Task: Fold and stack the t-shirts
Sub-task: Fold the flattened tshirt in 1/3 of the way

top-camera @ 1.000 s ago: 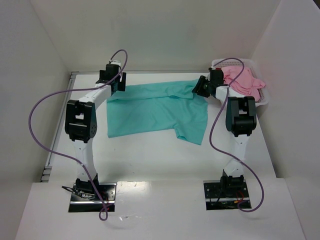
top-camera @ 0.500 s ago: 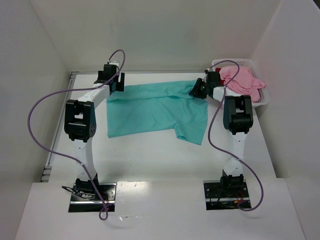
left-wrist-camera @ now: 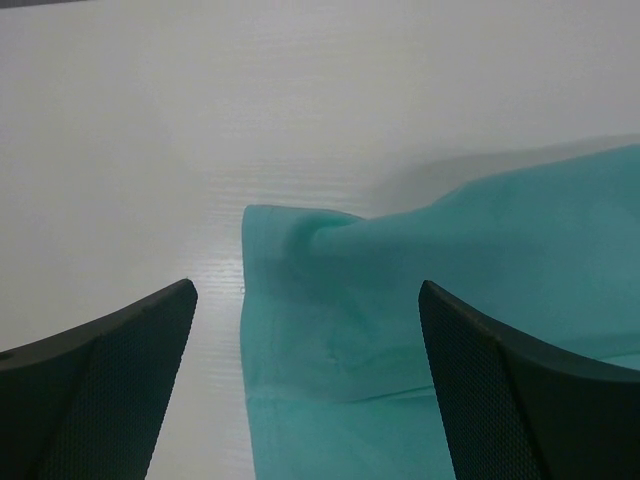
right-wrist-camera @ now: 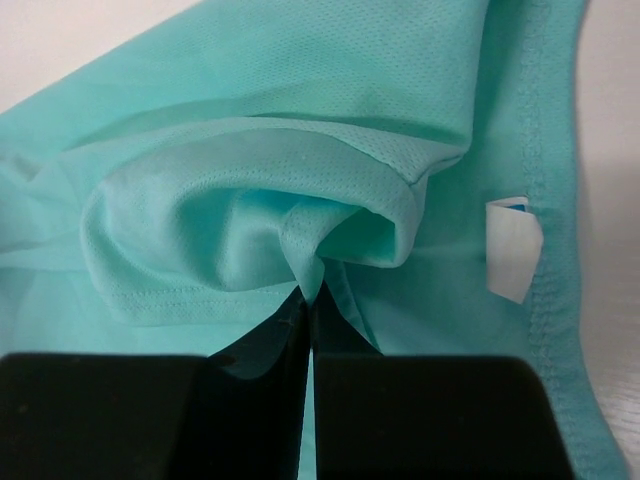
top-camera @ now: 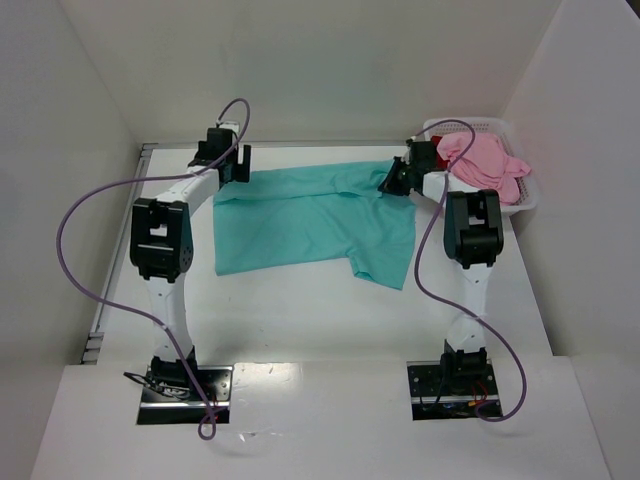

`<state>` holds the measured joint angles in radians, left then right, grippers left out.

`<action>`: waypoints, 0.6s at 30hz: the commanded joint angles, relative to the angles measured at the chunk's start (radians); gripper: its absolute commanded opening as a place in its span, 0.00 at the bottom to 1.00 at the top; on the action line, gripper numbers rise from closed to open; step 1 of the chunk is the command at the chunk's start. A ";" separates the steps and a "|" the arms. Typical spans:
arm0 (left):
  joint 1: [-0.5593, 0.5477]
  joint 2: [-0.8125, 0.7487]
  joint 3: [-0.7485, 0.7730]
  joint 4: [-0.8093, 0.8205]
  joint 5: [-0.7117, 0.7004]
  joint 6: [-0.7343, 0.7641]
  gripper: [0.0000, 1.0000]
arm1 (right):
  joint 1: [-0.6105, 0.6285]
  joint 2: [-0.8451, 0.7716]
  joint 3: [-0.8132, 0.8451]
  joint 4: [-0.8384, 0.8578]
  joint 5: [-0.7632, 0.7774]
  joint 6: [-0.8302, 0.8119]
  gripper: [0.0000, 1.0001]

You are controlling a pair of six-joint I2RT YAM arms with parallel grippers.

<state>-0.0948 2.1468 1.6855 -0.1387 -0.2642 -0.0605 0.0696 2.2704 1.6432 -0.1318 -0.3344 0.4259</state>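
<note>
A teal t-shirt (top-camera: pixel 310 222) lies spread on the white table. My right gripper (top-camera: pixel 392 180) is shut on a pinched fold of the teal cloth (right-wrist-camera: pixel 330 250) at its far right corner, near the white label (right-wrist-camera: pixel 512 248). Over the shirt's far left corner (left-wrist-camera: pixel 290 235) my left gripper (top-camera: pixel 238 172) stands open, one finger on each side of the cloth edge, holding nothing. A light pink t-shirt (top-camera: pixel 485 162) is heaped in the basket, with a bit of dark red cloth (top-camera: pixel 446 160) under it.
A white plastic basket (top-camera: pixel 528 198) stands at the back right corner against the wall. White walls close in the table on the left, back and right. Purple cables loop from both arms.
The right gripper has closed on the teal shirt's far right corner and shifted slightly toward the left arm. The left gripper stays open in place.
</note>
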 commanded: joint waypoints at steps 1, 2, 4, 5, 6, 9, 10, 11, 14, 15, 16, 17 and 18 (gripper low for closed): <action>0.006 0.048 0.066 0.033 0.072 -0.019 1.00 | 0.007 -0.090 -0.020 -0.006 0.024 0.001 0.04; 0.006 0.057 0.077 0.021 0.088 -0.019 1.00 | 0.007 -0.103 -0.034 -0.006 0.024 0.011 0.04; 0.006 0.073 0.098 0.010 0.134 -0.028 1.00 | 0.007 -0.112 -0.046 -0.006 0.024 0.011 0.04; 0.006 0.084 0.112 0.010 0.149 -0.029 1.00 | 0.007 -0.112 -0.055 -0.006 0.024 0.011 0.04; 0.006 0.084 0.112 -0.001 0.160 -0.038 1.00 | 0.007 -0.112 -0.069 -0.006 0.024 0.020 0.04; 0.006 0.094 0.123 -0.025 0.183 -0.048 1.00 | 0.007 -0.112 -0.095 -0.006 0.024 0.020 0.04; -0.005 0.082 0.123 -0.025 0.204 -0.065 1.00 | 0.007 -0.112 -0.095 -0.006 0.024 0.020 0.04; -0.023 0.082 0.111 -0.025 0.223 -0.074 1.00 | 0.007 -0.112 -0.105 -0.006 0.024 0.020 0.04; -0.068 0.044 0.092 0.019 0.237 -0.084 1.00 | 0.007 -0.112 -0.105 -0.006 0.014 0.020 0.03; -0.095 0.044 0.092 0.019 0.237 -0.084 1.00 | 0.007 -0.112 -0.105 -0.006 0.014 0.011 0.03; -0.106 0.044 0.092 0.033 0.237 -0.093 1.00 | 0.007 -0.124 -0.117 -0.006 0.014 0.011 0.03; -0.117 0.044 0.111 0.033 0.246 -0.120 1.00 | 0.007 -0.124 -0.129 -0.006 0.014 0.011 0.03; -0.126 0.059 0.123 0.043 0.255 -0.139 1.00 | 0.007 -0.136 -0.129 -0.006 0.023 0.011 0.03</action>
<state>-0.1726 2.2326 1.7687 -0.1513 -0.0677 -0.1356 0.0696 2.2127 1.5356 -0.1371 -0.3248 0.4412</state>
